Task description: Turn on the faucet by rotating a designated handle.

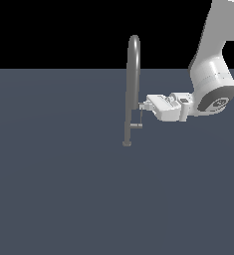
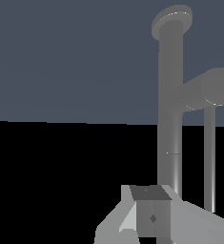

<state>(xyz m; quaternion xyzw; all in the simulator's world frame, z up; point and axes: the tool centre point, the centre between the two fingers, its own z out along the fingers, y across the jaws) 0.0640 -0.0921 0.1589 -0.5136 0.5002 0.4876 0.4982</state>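
The faucet (image 1: 128, 99) is a tall slim grey tube with a narrow arch on top and a small round base, standing on the dark floor. The handle (image 1: 140, 117) is a thin lever standing up from a short stub low on the stem. My gripper (image 1: 143, 105) reaches in level from the exterior view's right, with its fingertips at the lever's upper end, beside the arch's free leg. In the wrist view the stem (image 2: 170, 124) and the lever (image 2: 209, 157) run side by side. The gripper (image 2: 151, 219) looks shut and empty, and the lever's end sits beside the fingers, not between them.
The flat dark grey floor (image 1: 54, 189) spreads all round the faucet. The white arm (image 1: 210, 74) comes down from the exterior view's upper right. No other objects show.
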